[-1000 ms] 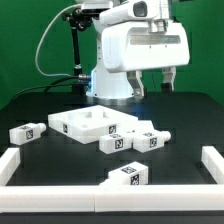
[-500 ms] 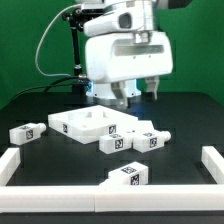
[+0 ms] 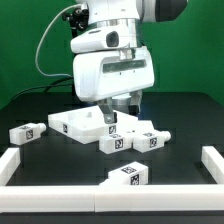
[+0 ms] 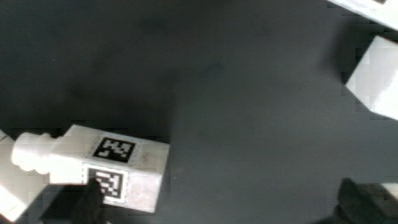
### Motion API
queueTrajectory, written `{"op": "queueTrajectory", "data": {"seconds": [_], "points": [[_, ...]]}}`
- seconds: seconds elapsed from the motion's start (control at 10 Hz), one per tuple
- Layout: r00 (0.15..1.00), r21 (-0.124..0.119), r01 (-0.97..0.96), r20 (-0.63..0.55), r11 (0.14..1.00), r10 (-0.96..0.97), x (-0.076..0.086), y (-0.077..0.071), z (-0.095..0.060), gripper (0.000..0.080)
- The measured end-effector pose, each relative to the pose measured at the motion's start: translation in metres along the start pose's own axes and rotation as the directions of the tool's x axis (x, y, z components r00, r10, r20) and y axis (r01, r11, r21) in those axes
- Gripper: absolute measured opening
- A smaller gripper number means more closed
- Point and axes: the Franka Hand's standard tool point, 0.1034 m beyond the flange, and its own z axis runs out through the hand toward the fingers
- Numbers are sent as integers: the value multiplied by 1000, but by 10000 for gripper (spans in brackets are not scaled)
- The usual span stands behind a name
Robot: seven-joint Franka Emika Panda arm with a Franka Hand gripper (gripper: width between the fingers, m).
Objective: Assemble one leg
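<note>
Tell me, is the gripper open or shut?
Open: the gripper has its fingers apart in the exterior view, holding nothing.

Quick headcount: one big flat white panel (image 3: 75, 124), and four legs as far as I can tell. There's a loner leg (image 3: 25, 131) out on the exterior view's left and another leg (image 3: 130, 175) near the front. Two more legs (image 3: 116, 144) (image 3: 152, 141) are bunched up by the panel, tight enough that I wouldn't swear to it. Wrist view catches one leg (image 4: 98, 160), two tags showing, and part of another at the right edge. One robot arm (image 3: 112, 70). Low white wall (image 3: 10, 165): three stretches.
</note>
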Motion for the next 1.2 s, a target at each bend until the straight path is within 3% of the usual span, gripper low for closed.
{"op": "queueTrajectory", "data": {"seconds": [0.2, 0.4, 0.5, 0.8, 1.2], "points": [[987, 3, 152, 41, 988, -152, -14, -16, 3, 650], [959, 0, 277, 53, 961, -277, -31, -20, 13, 650], [957, 6, 285, 54, 958, -285, -35, -23, 21, 650], [962, 4, 267, 54, 964, -266, -34, -24, 20, 650], [961, 48, 261, 78, 964, -264, -45, -51, 33, 650]]}}
